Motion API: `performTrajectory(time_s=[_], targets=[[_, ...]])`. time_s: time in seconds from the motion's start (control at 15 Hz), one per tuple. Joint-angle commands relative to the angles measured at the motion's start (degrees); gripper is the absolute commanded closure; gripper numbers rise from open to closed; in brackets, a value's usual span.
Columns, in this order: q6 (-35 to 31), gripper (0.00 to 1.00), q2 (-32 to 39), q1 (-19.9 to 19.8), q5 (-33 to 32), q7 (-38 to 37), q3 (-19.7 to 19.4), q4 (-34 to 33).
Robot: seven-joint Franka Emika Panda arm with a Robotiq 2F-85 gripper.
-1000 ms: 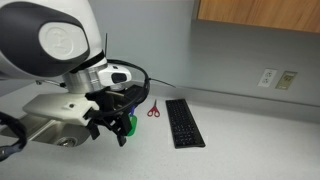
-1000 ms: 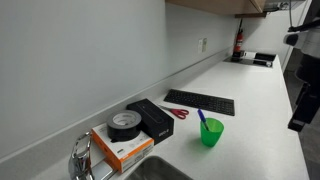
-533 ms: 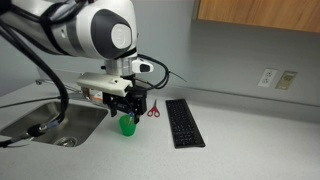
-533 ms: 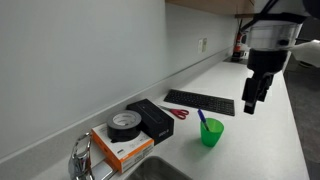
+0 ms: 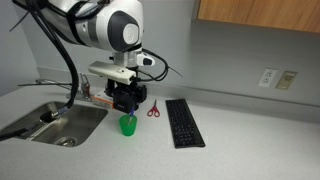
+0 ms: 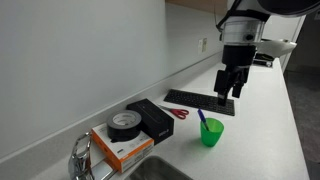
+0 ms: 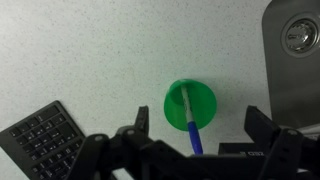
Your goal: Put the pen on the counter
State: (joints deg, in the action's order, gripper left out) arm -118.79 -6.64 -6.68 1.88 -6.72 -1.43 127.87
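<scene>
Blue-tipped pen (image 7: 189, 116) in green cup (image 7: 206, 100) just beneath the end effector (image 7: 197, 126), jaws wide apart.

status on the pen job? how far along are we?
Early. Done: the gripper hangs open above the green plastic cup, roughly centred over it in the wrist view. In hand: nothing; the white pen with the blue end stands in the cup, ungrasped. Left: descend, grip the pen, lift it out and lay it on the light grey counter.
</scene>
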Motion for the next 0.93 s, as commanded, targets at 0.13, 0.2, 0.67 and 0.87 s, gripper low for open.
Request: performTrajectory(time_s=[0.13, 0.2, 0.67, 0.87], targets=[[-3.5, 0.00, 1.7, 1.1, 0.4, -2.4, -0.5, -0.8], [-5.5, 0.00, 2.9, 1.2, 0.0, -4.0, -0.2, -1.2], [-12.4, 0.00, 10.5, 3.4, -2.6, -10.1, 0.9, -3.2], [-14.9, 0.00, 11.7, 4.6, -6.8, -14.5, 0.4, -3.0]])
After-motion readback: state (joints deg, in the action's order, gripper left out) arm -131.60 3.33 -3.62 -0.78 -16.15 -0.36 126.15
